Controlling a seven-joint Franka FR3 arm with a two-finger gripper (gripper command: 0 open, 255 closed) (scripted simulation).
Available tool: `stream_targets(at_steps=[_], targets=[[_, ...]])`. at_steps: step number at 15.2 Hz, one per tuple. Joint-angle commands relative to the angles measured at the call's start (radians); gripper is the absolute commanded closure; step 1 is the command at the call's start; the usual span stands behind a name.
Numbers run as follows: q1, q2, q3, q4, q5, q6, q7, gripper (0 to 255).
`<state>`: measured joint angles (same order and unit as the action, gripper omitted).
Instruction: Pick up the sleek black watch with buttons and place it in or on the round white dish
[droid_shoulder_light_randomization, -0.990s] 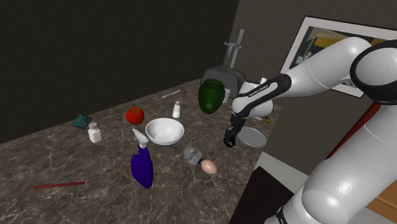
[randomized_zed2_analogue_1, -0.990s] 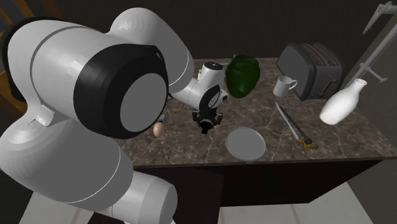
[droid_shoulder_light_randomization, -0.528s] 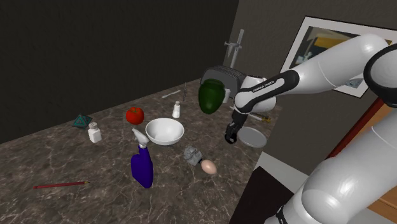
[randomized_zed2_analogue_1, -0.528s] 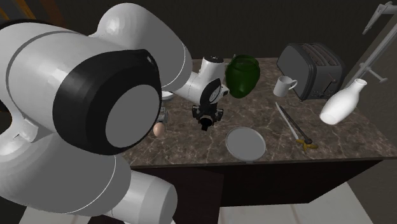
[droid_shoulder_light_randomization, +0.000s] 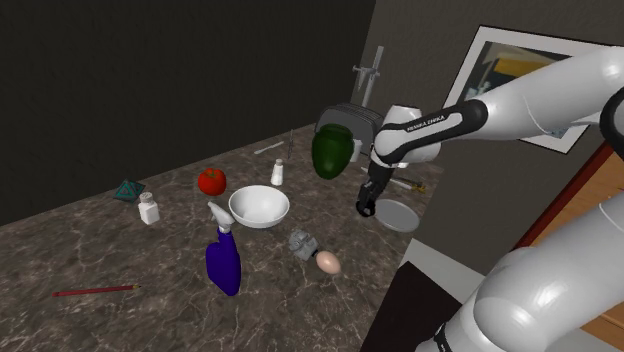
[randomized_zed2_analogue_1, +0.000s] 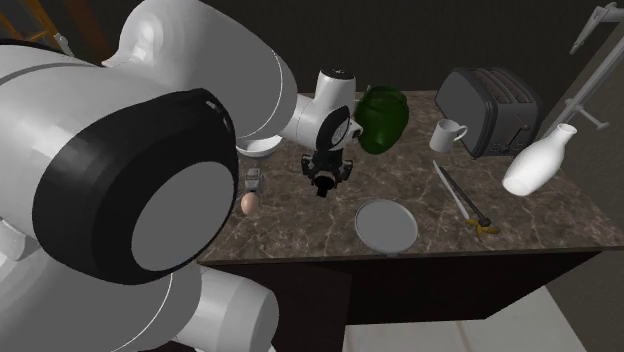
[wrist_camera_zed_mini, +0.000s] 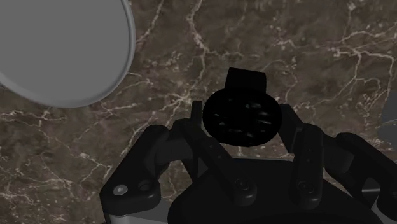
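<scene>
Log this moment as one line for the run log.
claw: shut on black watch | position: above marbled counter, beside round dish | placement: not yet done

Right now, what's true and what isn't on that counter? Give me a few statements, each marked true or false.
1. The gripper clasps a black watch. True.
2. The watch lies in the round dish. False: it is held above the bare counter, beside the dish.
3. A red tomato sits on the counter. True.
4. The blue spray bottle lies on its side. False: it stands upright.
5. The egg is inside the white bowl. False: it lies on the counter, apart from the bowl.
</scene>
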<state>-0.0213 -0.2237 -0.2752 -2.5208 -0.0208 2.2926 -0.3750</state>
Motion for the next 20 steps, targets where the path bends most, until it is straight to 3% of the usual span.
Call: stream_targets(at_steps=[1,5,13,20], targets=[[-0.002,-0.018,0.001,0.014,-0.005,-0.032,0.003,255],[-0.004,-0.051,0.007,0.041,-0.013,-0.091,0.012,255],[-0.085,0.017,-0.130,0.150,-0.027,-0.135,-0.200,255],[-0.144,0.137,-0.240,0.303,0.013,-0.180,-0.399,255]])
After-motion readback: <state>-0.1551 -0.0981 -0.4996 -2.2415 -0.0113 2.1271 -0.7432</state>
